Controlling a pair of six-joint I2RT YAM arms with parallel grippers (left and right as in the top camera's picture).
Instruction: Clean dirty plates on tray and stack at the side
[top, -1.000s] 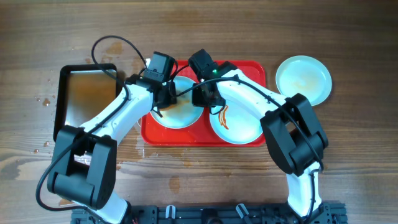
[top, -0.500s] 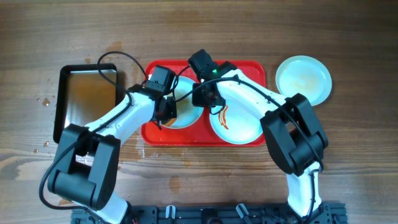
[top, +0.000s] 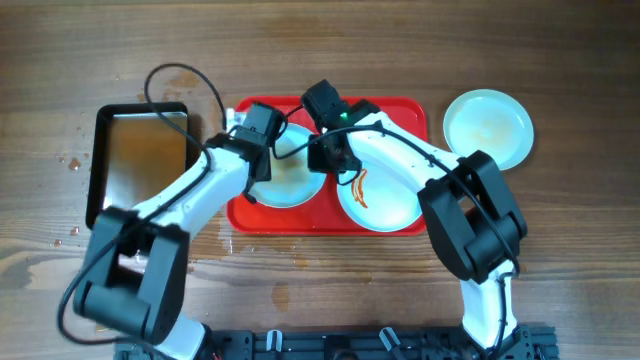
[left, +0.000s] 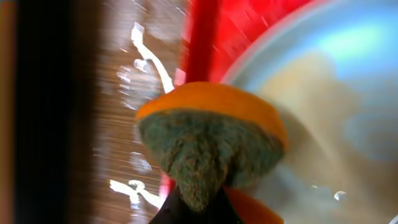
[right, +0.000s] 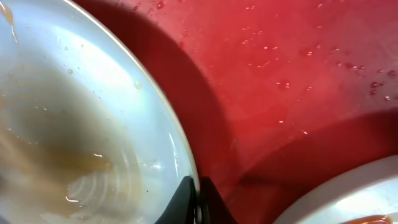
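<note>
The red tray (top: 400, 112) holds two plates. The left plate (top: 295, 180) has pale brown smears; it also shows in the right wrist view (right: 74, 112) and the left wrist view (left: 336, 112). My right gripper (top: 322, 152) is shut on that plate's right rim (right: 194, 186). My left gripper (top: 258, 165) is shut on an orange and green sponge (left: 211, 143) at the plate's left edge. The right plate (top: 385, 200) has orange sauce streaks. A third plate (top: 488, 128) lies on the table, right of the tray.
A black-rimmed metal pan (top: 140, 160) lies left of the tray. Water drops and wet patches show on the wooden table (top: 300, 260) near the tray's front left corner. The tray surface (right: 298, 81) is wet.
My left gripper with the sponge has swept over the left plate, down to the left and back up a little. The right gripper has stayed on the rim.
</note>
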